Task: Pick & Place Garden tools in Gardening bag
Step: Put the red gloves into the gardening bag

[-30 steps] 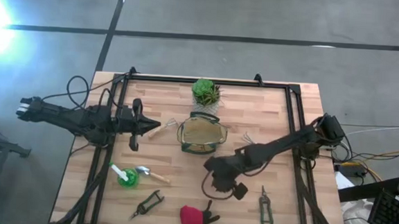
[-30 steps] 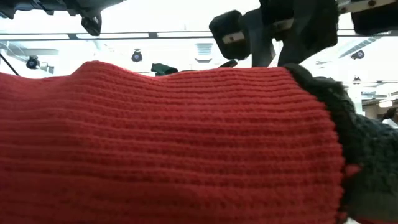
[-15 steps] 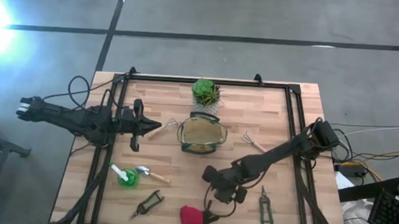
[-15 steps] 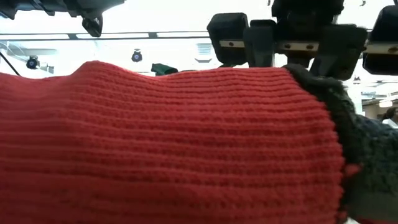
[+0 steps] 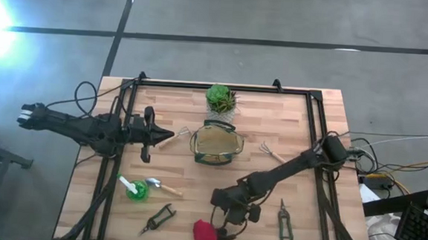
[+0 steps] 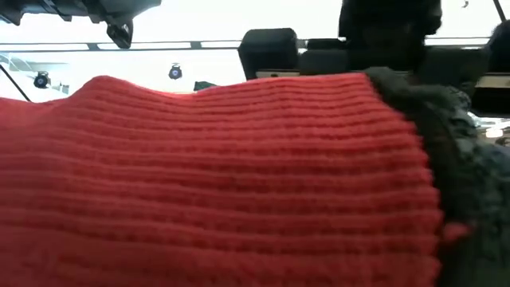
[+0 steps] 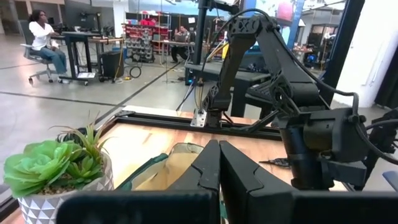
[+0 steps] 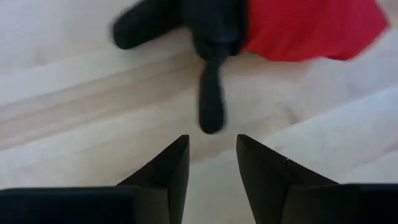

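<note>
- Right gripper point(image 5: 227, 214): fingers apart, empty, poised just above the red-and-black item point(image 5: 207, 231) at the near edge, apparently lining up a grasp on its black end.
- Left gripper point(image 5: 167, 138): fingers together, empty, waiting left of the gardening bag point(image 5: 215, 145).
- Gardening bag: one, table centre, mouth up to receive tools.
- Tools outside the bag: rake forks point(image 5: 272, 151), two; trowel point(image 5: 159, 184), one; green-and-white tool point(image 5: 133, 189), one; pruners, two point(image 5: 159, 218) point(image 5: 284, 220).
- Potted plant point(image 5: 220, 100): one, far side.
</note>
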